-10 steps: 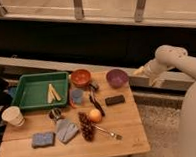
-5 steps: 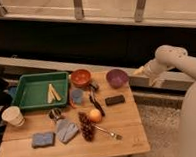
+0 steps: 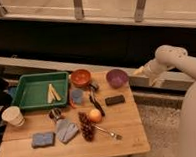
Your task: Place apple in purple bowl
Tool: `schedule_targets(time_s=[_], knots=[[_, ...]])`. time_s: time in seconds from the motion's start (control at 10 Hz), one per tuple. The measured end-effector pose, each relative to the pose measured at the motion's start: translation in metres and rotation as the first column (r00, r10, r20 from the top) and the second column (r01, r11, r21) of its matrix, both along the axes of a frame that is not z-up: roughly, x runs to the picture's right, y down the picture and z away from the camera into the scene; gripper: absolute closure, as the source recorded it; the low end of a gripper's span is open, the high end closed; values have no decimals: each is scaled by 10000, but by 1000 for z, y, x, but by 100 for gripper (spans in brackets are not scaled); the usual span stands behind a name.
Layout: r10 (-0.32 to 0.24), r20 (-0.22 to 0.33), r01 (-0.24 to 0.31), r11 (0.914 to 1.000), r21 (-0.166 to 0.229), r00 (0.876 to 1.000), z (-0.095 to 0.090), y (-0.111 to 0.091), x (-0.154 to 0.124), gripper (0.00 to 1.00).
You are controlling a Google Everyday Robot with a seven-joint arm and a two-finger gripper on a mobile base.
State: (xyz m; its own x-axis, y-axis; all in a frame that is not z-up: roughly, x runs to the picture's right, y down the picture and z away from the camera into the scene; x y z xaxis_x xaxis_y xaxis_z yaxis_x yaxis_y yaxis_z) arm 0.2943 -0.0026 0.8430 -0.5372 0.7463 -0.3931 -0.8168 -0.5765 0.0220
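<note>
The small round yellow-orange apple [image 3: 96,115] sits near the front middle of the wooden surface [image 3: 125,122]. It is just beside a dark brown pinecone-like bunch [image 3: 85,126], with a metal fork [image 3: 111,134] near its other side.

The gripper [image 3: 140,71] hangs off the surface's right edge, just beside the round dark purple bowl [image 3: 116,78] and well apart from the apple. Its jaws are open and hold nothing.

The crowding is the main risk. Jaws coming down could catch the bunch or nudge the fork, and a glancing touch could send the round fruit rolling. The orange-red bowl [image 3: 81,77], near the purple one, invites a wrong drop.

The apple has no clear long axis, and I cannot tell where its stem points.
</note>
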Motion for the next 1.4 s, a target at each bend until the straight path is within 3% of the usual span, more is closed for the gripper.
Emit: schedule_targets(time_s=[0.5,0.7,1.1,1.4], knots=[[5,3,-5,10000,1,10000,0,0,0,29],[7,336,-9,10000,52,9994,-4,0,-6,29],[-1093,1437,1063,9939,284,9836,-39,34,-64,29],[-2316,1845,2231,9726,662,9551,-67,73,-123,29]])
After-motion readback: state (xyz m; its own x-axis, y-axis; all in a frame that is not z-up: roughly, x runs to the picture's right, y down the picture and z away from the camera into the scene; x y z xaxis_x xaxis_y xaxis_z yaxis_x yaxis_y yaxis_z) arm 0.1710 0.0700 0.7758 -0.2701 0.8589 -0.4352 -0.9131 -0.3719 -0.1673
